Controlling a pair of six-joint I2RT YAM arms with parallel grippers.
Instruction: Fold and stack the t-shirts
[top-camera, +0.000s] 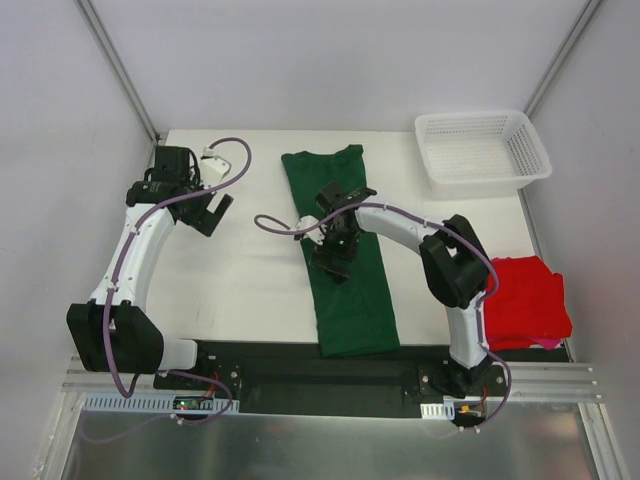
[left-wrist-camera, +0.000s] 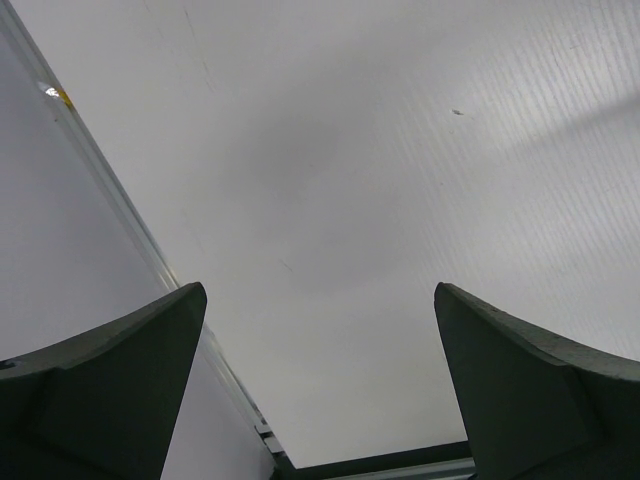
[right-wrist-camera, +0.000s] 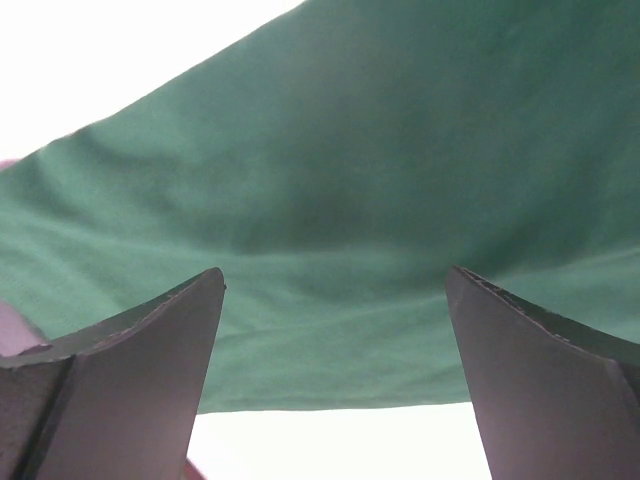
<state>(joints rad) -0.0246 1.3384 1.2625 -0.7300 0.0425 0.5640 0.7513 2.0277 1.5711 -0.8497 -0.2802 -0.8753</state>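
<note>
The green shirt (top-camera: 355, 310) lay in the middle of the surface (top-camera: 240, 290) as a long narrow strip, apparently folded lengthwise but not yet crosswise. The red shirt (top-camera: 525, 300) sat bunched at the right edge and looked unfolded; nothing was stacked. The right hand (top-camera: 335, 255) hovered wide open and empty over the green shirt. The left hand (top-camera: 212, 212), equally open and empty, hung over bare surface.

Left end effector (left-wrist-camera: 318, 290) and right end effector (right-wrist-camera: 333, 272) gape wide.
</note>
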